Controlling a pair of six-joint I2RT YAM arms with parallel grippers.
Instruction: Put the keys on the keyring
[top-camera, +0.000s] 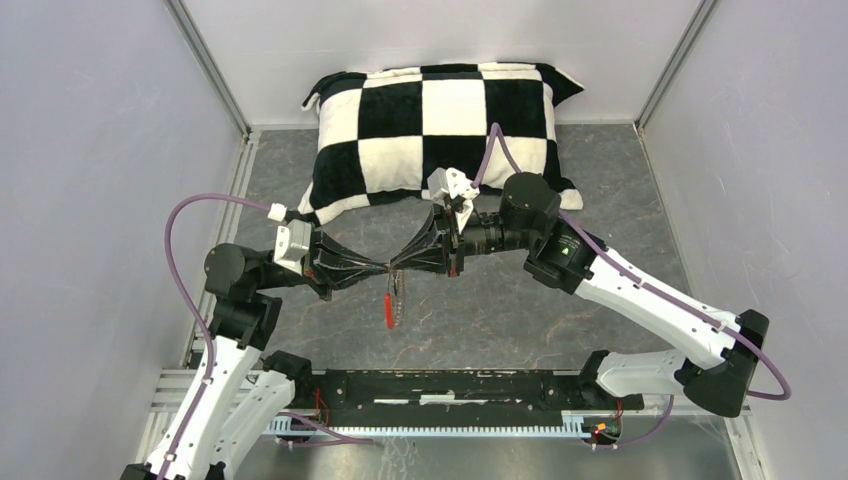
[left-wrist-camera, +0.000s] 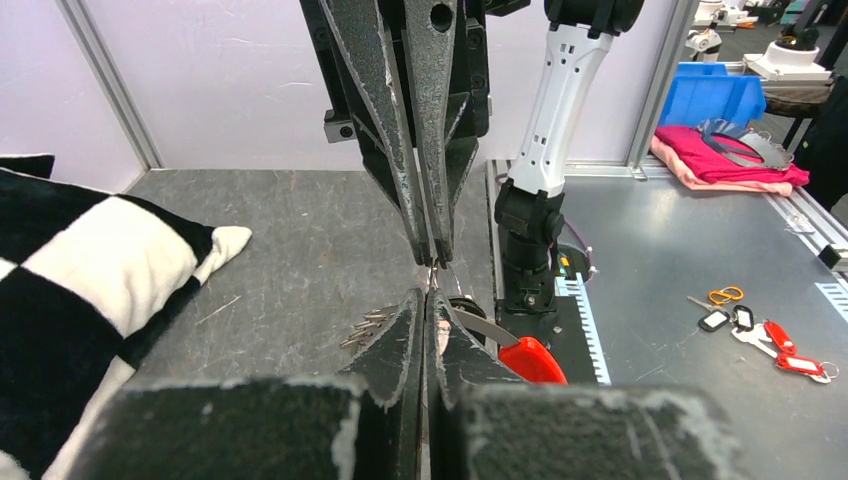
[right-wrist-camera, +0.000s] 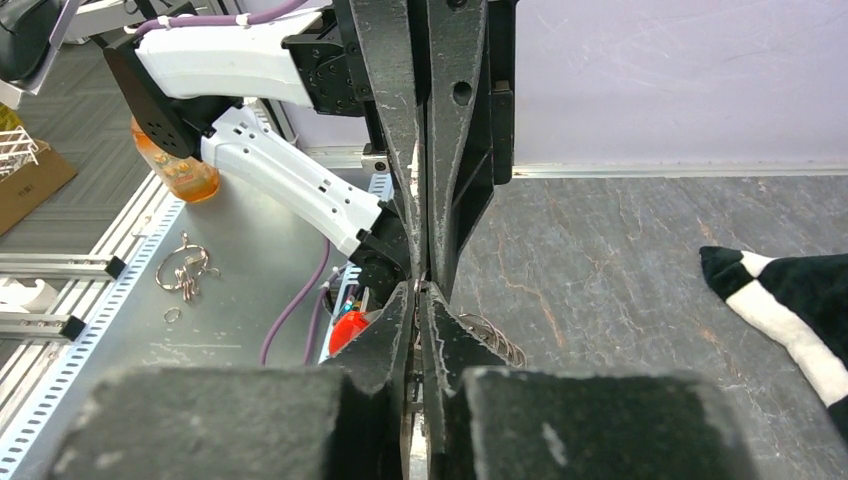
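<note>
So both my hands meet nose to nose over the middle of the tabletop (top-camera: 560, 320), a bit toward its left edge, and everything turns on that one tiny spot. My left hand (left-wrist-camera: 427, 300) comes in from the left edge side and my right hand (right-wrist-camera: 422, 295) from the right, both lying level, and both are pressed together with barely a slit between the fingers. The keyring (top-camera: 398, 298) dangles right from where the tips touch. Its long axis drops away from the pinch toward the tabletop, drifting to the near edge in the top view, with the red sleeve (top-camera: 389, 311) at the low end. Neither arm is nearer, since they're both right on it. Since it hangs there, I reckon at least one hand has the wire, but I honestly can't tell which. The wrist views just show black fingers blocking the contact point. The keys are the annoying part: I can't make any out on the ring. They could be tucked between fingers or already among the coils, it's too small and dark to say. There's a checkered pillow (top-camera: 440, 120) at the far edge, well clear.
</note>
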